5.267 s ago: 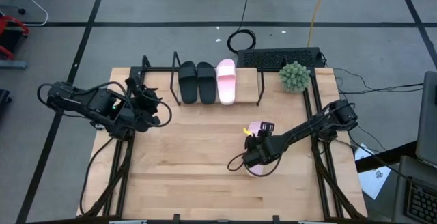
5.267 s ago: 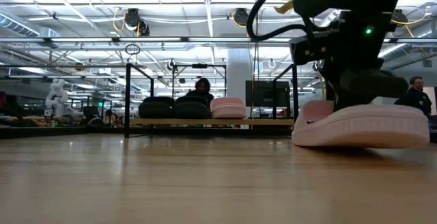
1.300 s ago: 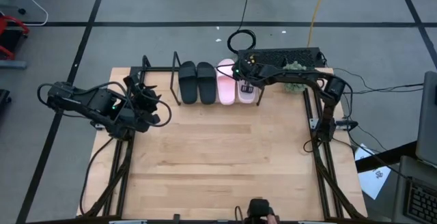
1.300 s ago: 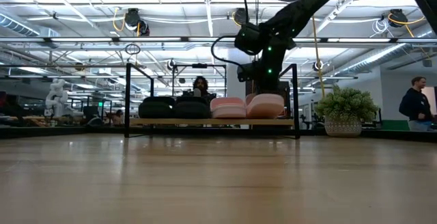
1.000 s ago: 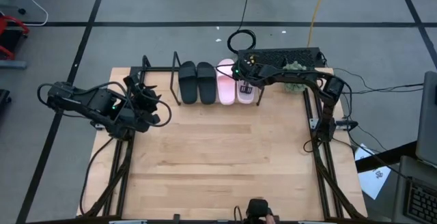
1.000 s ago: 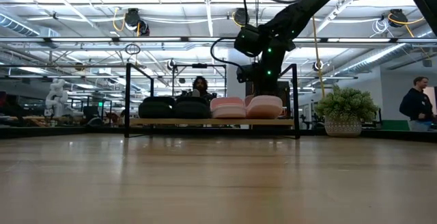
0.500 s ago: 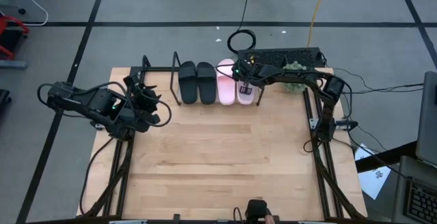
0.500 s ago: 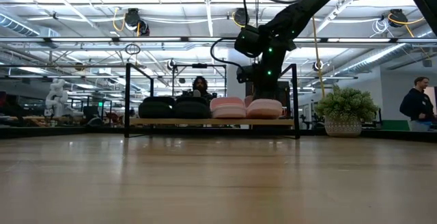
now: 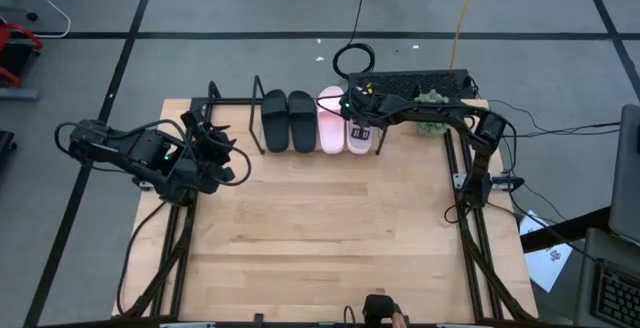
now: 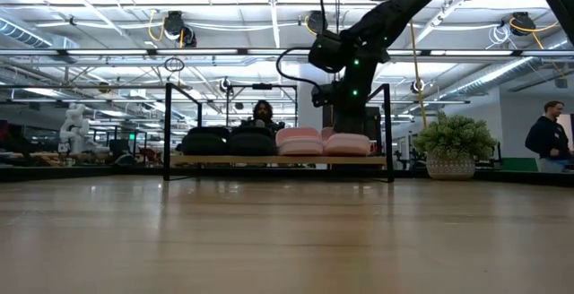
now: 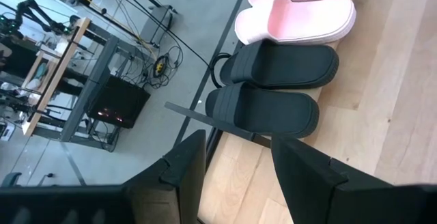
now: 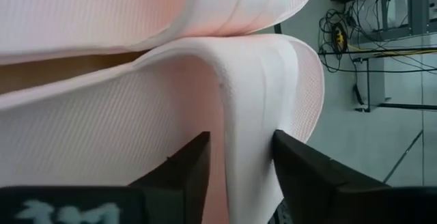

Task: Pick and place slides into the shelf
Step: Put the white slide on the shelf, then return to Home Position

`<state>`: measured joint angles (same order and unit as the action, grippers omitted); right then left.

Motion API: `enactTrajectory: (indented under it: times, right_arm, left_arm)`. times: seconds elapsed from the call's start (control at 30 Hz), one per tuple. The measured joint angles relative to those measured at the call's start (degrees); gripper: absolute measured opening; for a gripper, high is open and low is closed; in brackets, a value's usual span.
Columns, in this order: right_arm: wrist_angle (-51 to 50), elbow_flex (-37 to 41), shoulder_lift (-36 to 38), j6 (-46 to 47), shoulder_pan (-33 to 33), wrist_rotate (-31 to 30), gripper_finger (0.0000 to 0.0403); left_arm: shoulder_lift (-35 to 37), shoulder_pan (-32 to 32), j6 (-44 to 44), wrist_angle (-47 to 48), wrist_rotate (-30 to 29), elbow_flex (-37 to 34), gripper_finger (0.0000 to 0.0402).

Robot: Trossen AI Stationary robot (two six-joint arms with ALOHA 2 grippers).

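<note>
- My left gripper (image 9: 222,146) waits open and empty at the left side of the table (image 9: 300,238), well apart from the shelf (image 9: 318,153).
- Ahead of its fingers, the two black slides (image 9: 288,120) sit on the shelf, with one pink slide (image 9: 331,119) beside them.
- My right gripper (image 9: 360,128) is over the last pink slide (image 10: 350,142), its fingers straddling the strap; whether they grip, I cannot tell.
- All four look shelved; I judge only release and retreat remain.

Four slides (image 9: 316,121) side by side on shelf (image 9: 379,128) – two black, two pink
</note>
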<state>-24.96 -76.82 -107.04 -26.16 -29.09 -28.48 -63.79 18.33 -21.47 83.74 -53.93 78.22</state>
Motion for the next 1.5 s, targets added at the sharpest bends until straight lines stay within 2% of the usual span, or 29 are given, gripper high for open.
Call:
enactTrajectory:
  times: [0.3,0.57,0.77,0.9,1.03,1.17,1.3,1.4,1.5]
  right_arm:
    - [-1.4,0.0,2.3,-0.7,1.0,-2.8,0.0185]
    - [-3.4,0.0,4.2,0.6,1.5,-2.9,0.0187]
    - [-4.0,0.0,7.6,1.4,4.9,-3.0,0.0187]
    - [-4.1,0.0,11.9,1.2,9.8,-3.3,0.0187]
    - [-2.7,0.0,19.2,1.1,17.4,-7.5,0.0185]
    - [-0.2,0.0,28.4,1.6,26.2,-11.6,0.0166]
    - [2.6,0.0,37.9,9.3,33.8,-13.6,0.0134]
    - [3.2,0.0,44.5,16.8,38.4,-13.5,0.0105]
    - [3.2,0.0,49.7,20.4,42.9,-13.4,0.0072]
  left_arm:
    - [0.0,0.0,0.0,0.0,0.2,0.0,0.017]
    - [0.0,0.0,0.1,0.0,1.5,0.0,0.017]
    - [0.0,0.0,0.1,0.1,1.5,0.0,0.017]
    - [0.0,0.0,-0.7,0.1,1.6,0.0,0.017]
    - [0.4,0.0,-6.1,0.0,1.9,0.2,0.017]
    - [1.4,0.2,-10.7,0.0,7.6,4.6,0.017]
    - [2.7,1.9,-10.1,-1.4,11.8,11.8,0.017]
    - [4.6,4.2,-9.7,-1.9,12.4,16.9,0.017]
    - [7.2,6.7,-10.2,-1.8,13.2,20.5,0.017]
